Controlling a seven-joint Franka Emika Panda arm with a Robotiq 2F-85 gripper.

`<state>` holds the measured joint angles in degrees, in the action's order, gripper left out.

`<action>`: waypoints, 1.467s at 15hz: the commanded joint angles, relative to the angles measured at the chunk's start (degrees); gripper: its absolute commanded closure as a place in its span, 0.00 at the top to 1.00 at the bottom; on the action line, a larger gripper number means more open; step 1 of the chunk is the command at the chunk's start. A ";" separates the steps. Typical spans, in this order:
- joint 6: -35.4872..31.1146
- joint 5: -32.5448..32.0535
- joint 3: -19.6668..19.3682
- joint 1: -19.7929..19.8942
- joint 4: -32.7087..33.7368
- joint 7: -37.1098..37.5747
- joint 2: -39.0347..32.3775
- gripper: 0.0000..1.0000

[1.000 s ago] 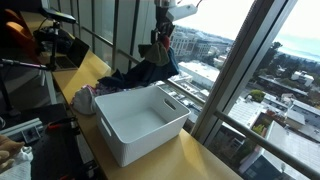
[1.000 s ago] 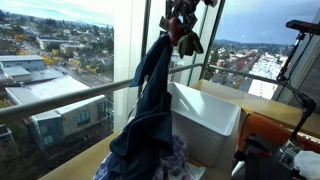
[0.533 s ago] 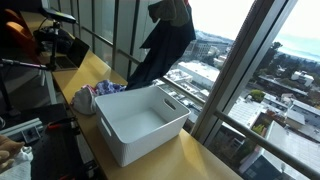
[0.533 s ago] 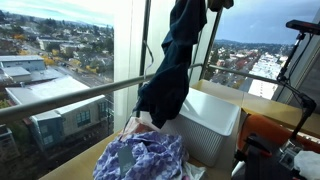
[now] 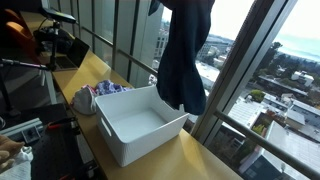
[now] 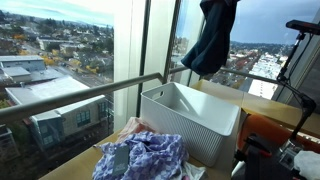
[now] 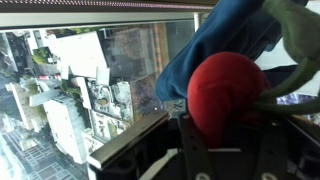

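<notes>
Gripper (image 7: 225, 130) first: in the wrist view its fingers are clamped on a red wad (image 7: 225, 85) (cloth, by the look of it), with the blue garment (image 7: 215, 40) spilling out past it. So the jaws are closed on the garment, a firm-looking hold. In both exterior views the gripper itself sits above the top edge, out of frame.

Down from there the garment (image 5: 185, 55) hangs full length, long and dark against the window (image 5: 250, 60). In an exterior view its hem (image 6: 200, 70) is up in the air, clear of the bin (image 6: 195, 135) and touching nothing. It dangles over the bin's window side, high above the rim.

The white bin (image 5: 150, 145) stands on the table (image 5: 205, 160), and nothing shows inside it. Just beside it lies a patterned cloth (image 6: 145, 158), bunched on the tabletop, apart from the garment.

My read: the lift is done and the garment is over the bin, but it is not in it.
</notes>
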<state>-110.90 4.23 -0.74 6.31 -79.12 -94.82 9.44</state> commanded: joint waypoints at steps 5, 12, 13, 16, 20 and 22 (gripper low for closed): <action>-4.78 -0.67 1.11 -0.48 -11.00 -0.07 1.62 0.00; -18.03 0.89 0.79 -6.12 -28.64 -1.15 -3.16 0.00; -19.88 1.23 1.11 -6.91 -30.74 -1.29 -4.36 0.00; -24.14 2.93 1.76 -8.52 -34.45 -2.72 -9.80 0.00; -27.18 3.69 3.34 -8.45 -35.86 -3.68 -15.97 0.00; -27.67 3.20 3.82 -7.83 -35.47 -3.63 -18.58 0.00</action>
<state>-137.21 6.21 2.09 -2.60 -115.46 -96.59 -6.53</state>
